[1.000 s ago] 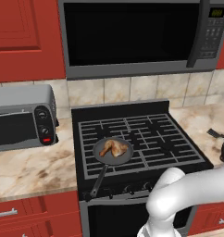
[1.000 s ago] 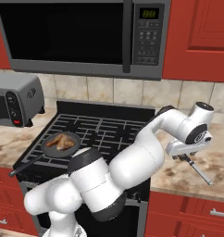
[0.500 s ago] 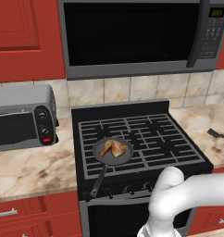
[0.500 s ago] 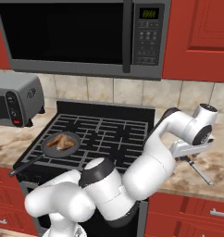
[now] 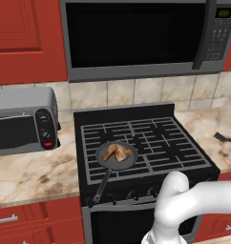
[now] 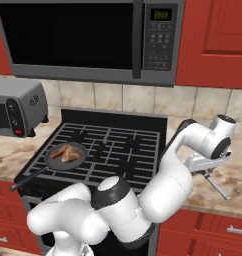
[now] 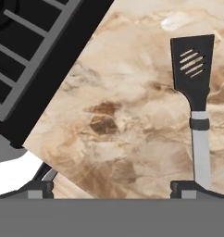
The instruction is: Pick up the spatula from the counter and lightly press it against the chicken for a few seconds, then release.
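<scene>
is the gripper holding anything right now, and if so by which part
Nothing is held. The gripper hangs over the counter with its jaws wide open, and the spatula lies flat on it, its handle not clamped.

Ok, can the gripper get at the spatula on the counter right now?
Probably yes: the gripper hangs open just above the spatula with nothing between them. The handle lines up under one fingertip, though, so a small sideways shift looks needed.
</scene>
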You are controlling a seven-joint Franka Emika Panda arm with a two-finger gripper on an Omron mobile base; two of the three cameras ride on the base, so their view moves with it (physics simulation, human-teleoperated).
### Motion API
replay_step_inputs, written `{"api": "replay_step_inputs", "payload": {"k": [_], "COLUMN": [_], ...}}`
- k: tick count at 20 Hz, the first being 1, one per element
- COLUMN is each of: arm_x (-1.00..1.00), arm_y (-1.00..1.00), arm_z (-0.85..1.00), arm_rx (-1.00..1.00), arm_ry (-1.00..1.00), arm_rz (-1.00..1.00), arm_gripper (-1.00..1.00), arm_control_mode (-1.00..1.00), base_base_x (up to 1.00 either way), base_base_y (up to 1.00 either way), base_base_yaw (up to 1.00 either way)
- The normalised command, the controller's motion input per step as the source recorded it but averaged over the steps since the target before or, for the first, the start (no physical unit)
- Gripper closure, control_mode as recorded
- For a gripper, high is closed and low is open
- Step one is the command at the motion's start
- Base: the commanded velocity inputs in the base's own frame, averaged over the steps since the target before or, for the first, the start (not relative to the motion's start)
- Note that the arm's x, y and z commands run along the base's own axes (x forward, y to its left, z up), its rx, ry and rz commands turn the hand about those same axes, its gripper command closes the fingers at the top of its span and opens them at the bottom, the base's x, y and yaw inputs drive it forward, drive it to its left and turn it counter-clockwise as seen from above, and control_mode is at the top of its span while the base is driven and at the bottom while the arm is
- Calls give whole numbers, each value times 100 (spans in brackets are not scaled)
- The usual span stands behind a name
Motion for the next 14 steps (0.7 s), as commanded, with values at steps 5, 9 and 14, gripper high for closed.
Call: {"api": "replay_step_inputs", "payload": {"k": [5, 9, 14], "arm_x": [0, 4, 7], "arm_y": [0, 0, -3], "arm_z": [-20, -15, -4], "arm_rx": [0, 0, 0], "arm_ry": [0, 0, 0], "arm_rz": [1, 1, 2], "arm_gripper": [-100, -100, -100], "arm_control_mode": [-100, -100, -100], "base_base_x": [0, 0, 0], "base_base_y": [0, 0, 0], "base_base_yaw": [0, 0, 0]}}
